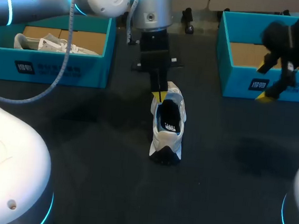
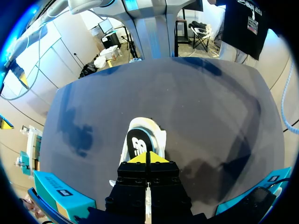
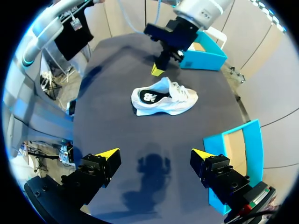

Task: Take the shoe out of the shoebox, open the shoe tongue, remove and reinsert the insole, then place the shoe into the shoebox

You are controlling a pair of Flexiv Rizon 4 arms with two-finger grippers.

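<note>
Shoe upright mid-worktop, out of its box.
Left end effector sits at the shoe's opening rim, tips pressed together, any grip unclear. Right end effector is spread wide, holding nothing, near the right box. A second shoe lies in the left box.
</note>
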